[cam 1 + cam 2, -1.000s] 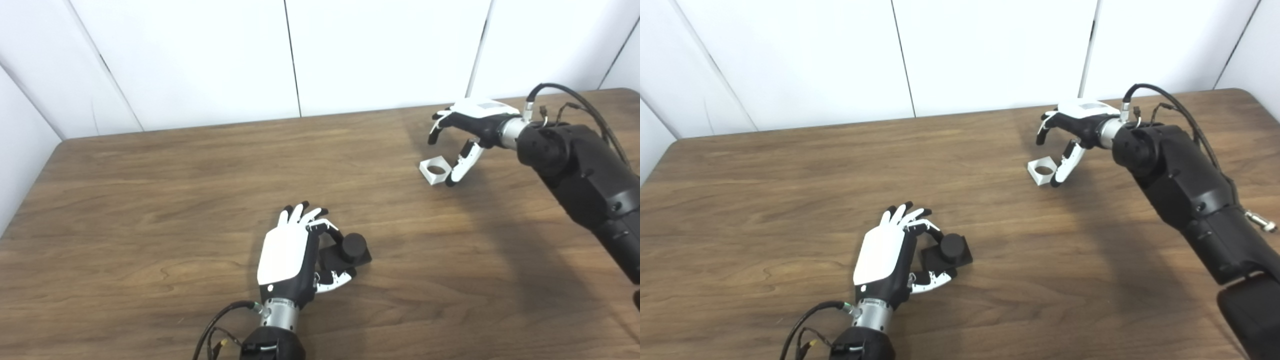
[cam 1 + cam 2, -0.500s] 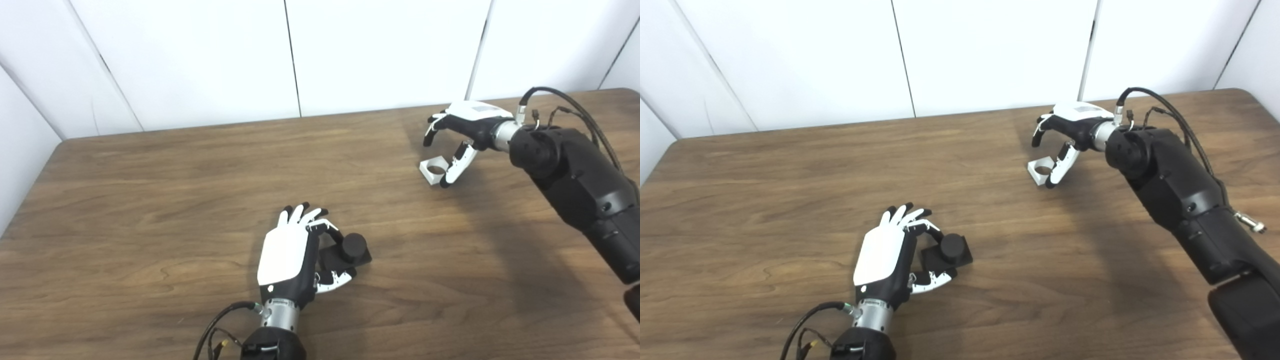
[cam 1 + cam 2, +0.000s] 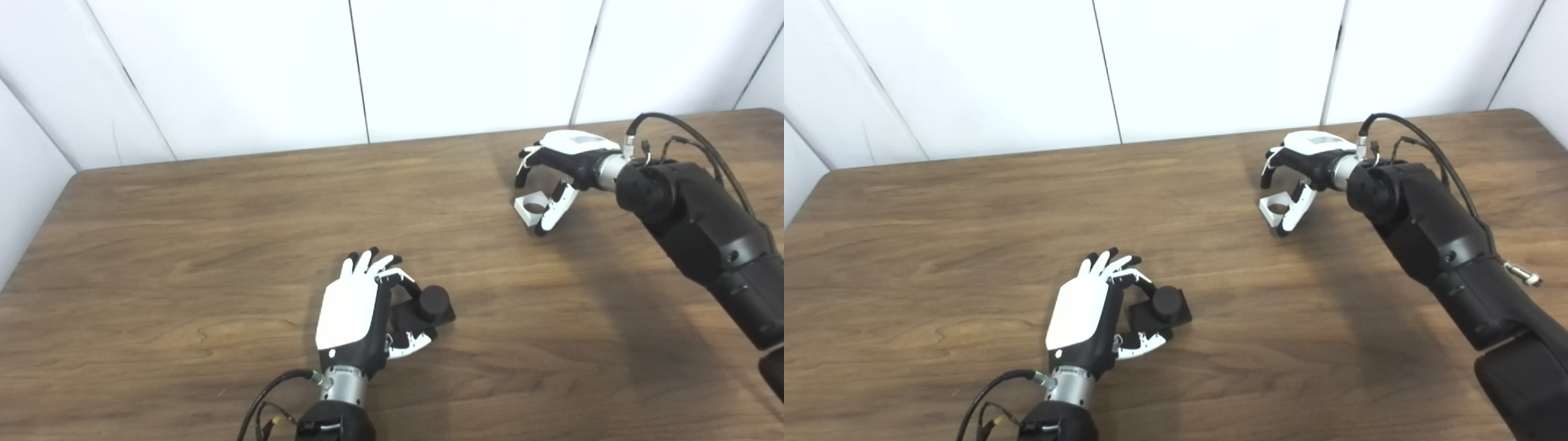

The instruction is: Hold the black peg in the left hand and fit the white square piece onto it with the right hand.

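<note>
The black peg (image 3: 433, 300), a short cylinder on a square black base, stands on the table near the front middle. My left hand (image 3: 358, 309) lies to its left, with one curled finger on the base's far edge and the thumb (image 3: 409, 344) along its near edge. The other fingers are stretched out. The white square piece (image 3: 530, 208) with a round hole lies flat at the back right. My right hand (image 3: 560, 165) arches over it, fingers apart; its thumb (image 3: 550, 211) rests against the piece's right side and the other fingers hang above its far side.
The wooden table (image 3: 184, 245) ends at a white panelled wall behind. My right forearm (image 3: 704, 226) reaches in over the table's right part. A cable (image 3: 269, 392) trails from my left wrist at the front edge.
My right hand has shifted a little left and down over the white piece, so the thumb now lies against it. The piece, the peg and my left hand have not moved.
</note>
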